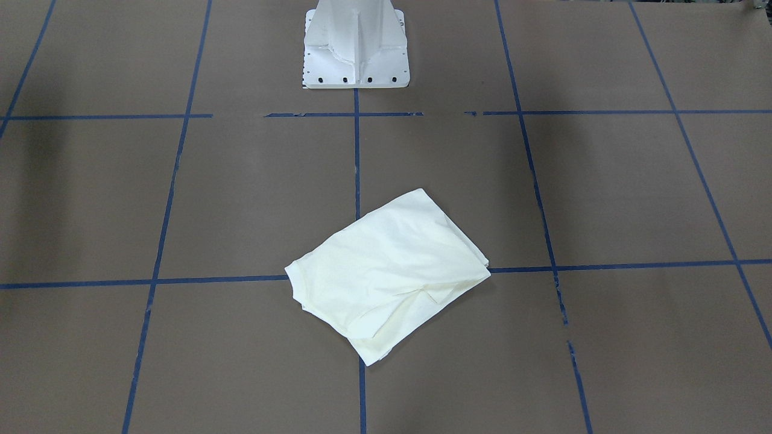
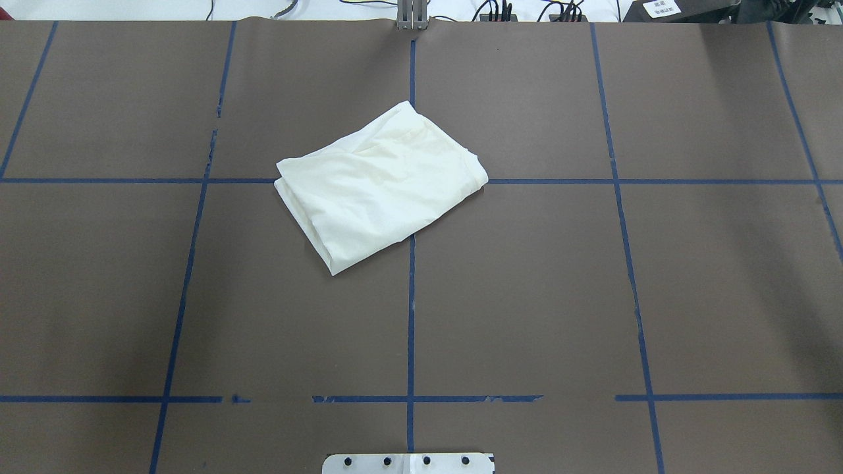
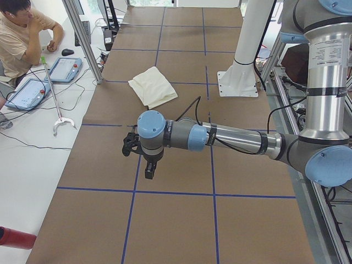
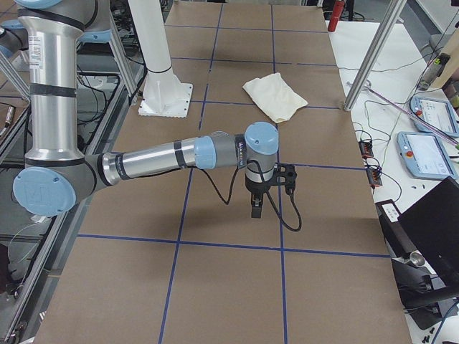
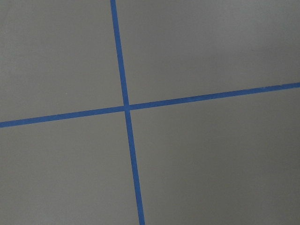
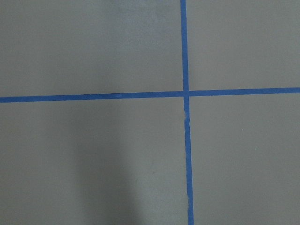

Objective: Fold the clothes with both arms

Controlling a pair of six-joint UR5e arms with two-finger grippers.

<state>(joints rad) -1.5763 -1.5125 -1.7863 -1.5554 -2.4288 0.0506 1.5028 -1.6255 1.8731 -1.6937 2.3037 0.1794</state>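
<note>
The cream shirt (image 1: pixel 386 271) lies folded into a compact, tilted rectangle near the table's middle, plain side up; no print shows. It also shows in the overhead view (image 2: pixel 379 184) and in both side views (image 3: pixel 154 87) (image 4: pixel 276 97). My left gripper (image 3: pixel 149 168) hangs point-down above bare table, well away from the shirt, seen only in the exterior left view. My right gripper (image 4: pixel 256 208) hangs likewise at the other end, seen only in the exterior right view. I cannot tell whether either is open or shut. Both wrist views show only tape lines.
The brown table (image 2: pixel 527 296) carries a grid of blue tape lines (image 2: pixel 411 316). The white pedestal base (image 1: pixel 356 45) stands at the robot's edge. An operator (image 3: pixel 22 38) sits beyond the far side, with teach pendants (image 3: pixel 66 69) and cables.
</note>
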